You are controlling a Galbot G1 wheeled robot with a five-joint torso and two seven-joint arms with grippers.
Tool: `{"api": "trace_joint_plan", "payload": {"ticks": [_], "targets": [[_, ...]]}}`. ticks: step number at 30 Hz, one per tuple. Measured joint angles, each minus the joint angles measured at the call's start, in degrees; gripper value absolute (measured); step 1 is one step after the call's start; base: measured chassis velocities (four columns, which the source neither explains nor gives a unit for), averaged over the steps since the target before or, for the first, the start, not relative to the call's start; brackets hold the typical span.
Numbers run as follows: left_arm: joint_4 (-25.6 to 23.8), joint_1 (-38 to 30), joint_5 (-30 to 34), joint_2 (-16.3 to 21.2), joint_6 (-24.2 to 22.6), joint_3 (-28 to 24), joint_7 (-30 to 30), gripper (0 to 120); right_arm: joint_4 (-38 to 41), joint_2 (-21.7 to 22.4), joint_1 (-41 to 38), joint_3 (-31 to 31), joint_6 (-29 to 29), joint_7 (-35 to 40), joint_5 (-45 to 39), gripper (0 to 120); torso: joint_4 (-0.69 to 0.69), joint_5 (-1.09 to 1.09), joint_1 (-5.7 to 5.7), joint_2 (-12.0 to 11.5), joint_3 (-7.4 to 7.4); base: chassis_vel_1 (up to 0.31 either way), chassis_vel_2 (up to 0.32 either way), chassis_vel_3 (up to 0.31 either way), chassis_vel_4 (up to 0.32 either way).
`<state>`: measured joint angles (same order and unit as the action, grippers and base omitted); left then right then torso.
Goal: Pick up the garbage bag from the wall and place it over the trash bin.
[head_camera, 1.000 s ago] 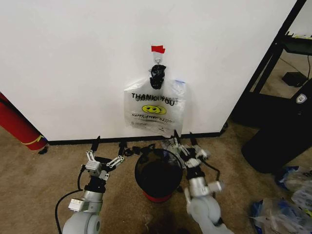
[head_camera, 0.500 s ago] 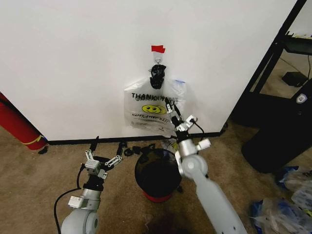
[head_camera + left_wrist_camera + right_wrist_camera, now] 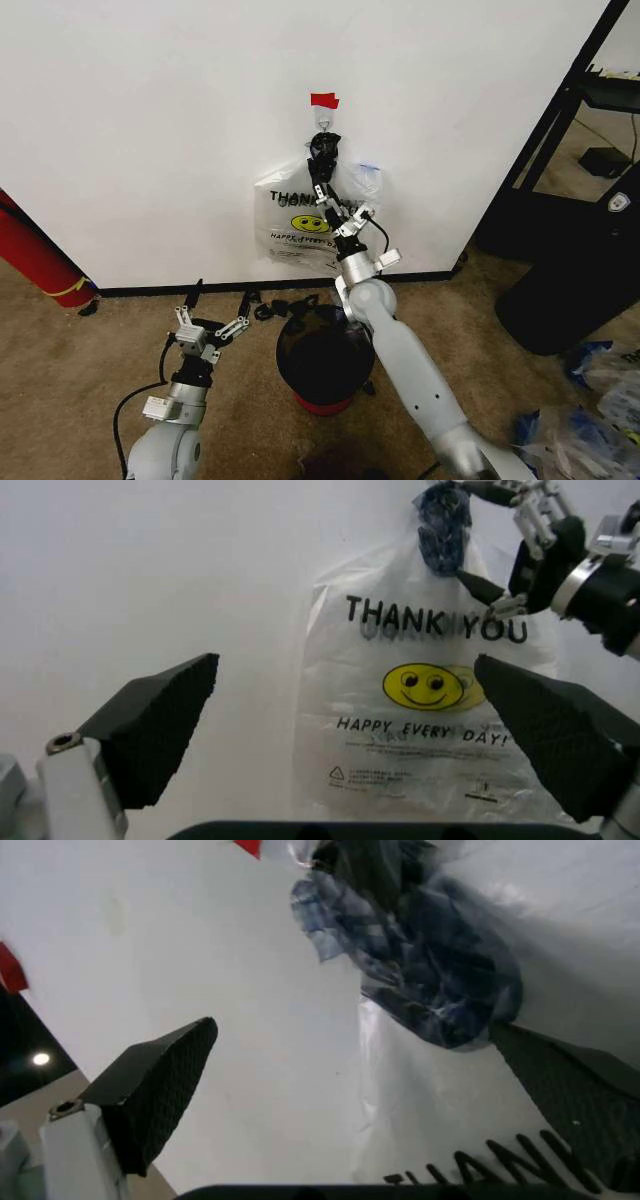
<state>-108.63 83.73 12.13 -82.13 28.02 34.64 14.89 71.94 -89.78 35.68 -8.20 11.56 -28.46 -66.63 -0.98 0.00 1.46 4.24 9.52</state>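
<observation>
The garbage bag (image 3: 300, 232) hangs flat on the white wall from a hook under a bit of red tape (image 3: 323, 100). It is clear plastic with "THANK YOU" print and a yellow smiley (image 3: 428, 686). A crumpled blue-black plastic bundle hangs at the hook. My right gripper (image 3: 322, 185) is raised in front of the bag, open, its fingers (image 3: 482, 586) just below the dark bundle and holding nothing. The trash bin (image 3: 325, 355), small, round and black with a red bottom, stands on the carpet below the bag. My left gripper (image 3: 207, 327) waits low to the bin's left, open and empty.
A long red cylinder (image 3: 35, 255) leans at the far left of the wall. A big black cylinder (image 3: 580, 280) and a black shelf frame (image 3: 556, 115) stand at the right. Loose plastic bags (image 3: 590, 415) lie on the carpet at the lower right. Small black clips (image 3: 268, 306) lie by the baseboard.
My right arm has lifted from beside the bin up to the bag, its open gripper now just under the dark bundle. The left arm has barely moved.
</observation>
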Motion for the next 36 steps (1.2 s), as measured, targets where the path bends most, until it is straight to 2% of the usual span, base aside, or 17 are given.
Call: {"api": "trace_joint_plan", "payload": {"ticks": [10,12,16,17,23,25,27,31,32,36], "targets": [[0.3,0.1,0.0,0.0,0.4,0.1,-0.3,100,-2.5,-0.9,-1.2,-1.2,0.3,-1.1,1.0,100,-0.01,0.0,-0.01,0.0,0.0,0.0,0.0,0.0,0.0],[0.3,0.1,-0.1,0.0,0.5,0.0,-0.3,100,-2.7,-1.0,-1.5,-1.3,0.4,-1.3,1.1,95,-0.01,0.0,-0.01,0.0,0.0,0.0,0.0,0.0,0.0],[0.1,0.5,-0.2,0.2,0.6,0.0,-0.3,100,-2.5,-1.1,-1.8,-1.5,0.5,-1.4,1.1,80,0.0,0.0,-0.01,0.0,0.0,0.0,0.0,0.0,0.0],[0.1,0.5,-0.2,0.2,0.6,0.0,-0.3,100,-2.5,-1.1,-1.8,-1.5,0.5,-1.4,1.1,80,0.0,0.0,-0.01,0.0,0.0,0.0,0.0,0.0,0.0],[-0.2,0.9,-0.2,0.3,0.9,0.1,-0.4,100,-1.9,-0.7,-1.8,-1.5,0.5,-1.6,1.2,54,0.0,0.0,-0.01,0.0,0.0,0.0,0.0,0.0,0.0],[-0.2,0.9,-0.2,0.3,1.0,0.1,-0.4,100,-1.9,-0.7,-1.8,-1.6,0.5,-1.6,1.2,53,0.0,0.01,-0.01,0.0,0.0,0.0,0.0,0.0,0.0],[-0.3,1.1,-0.2,0.4,1.1,0.1,-0.4,100,-1.9,-0.3,-1.8,-1.8,0.6,-1.6,1.4,41,0.0,0.01,-0.01,0.0,0.0,0.0,0.0,0.0,0.0],[-0.3,1.1,-0.2,0.5,1.2,0.2,-0.6,100,-2.3,0.3,-1.9,-2.1,0.6,-1.6,1.6,26,-0.01,0.01,-0.01,0.0,0.0,0.0,0.0,0.0,0.0],[-0.3,1.1,-0.2,0.5,1.2,0.2,-0.6,100,-2.3,0.3,-1.9,-2.1,0.6,-1.6,1.6,26,-0.01,0.01,-0.01,0.0,0.0,0.0,0.0,0.0,0.0],[-0.3,1.1,-0.4,0.1,1.3,0.0,-0.6,100,-2.6,0.7,-2.2,-2.4,0.6,-1.6,1.7,8,0.0,0.01,-0.01,0.0,0.0,0.0,0.0,0.0,0.0]]}}
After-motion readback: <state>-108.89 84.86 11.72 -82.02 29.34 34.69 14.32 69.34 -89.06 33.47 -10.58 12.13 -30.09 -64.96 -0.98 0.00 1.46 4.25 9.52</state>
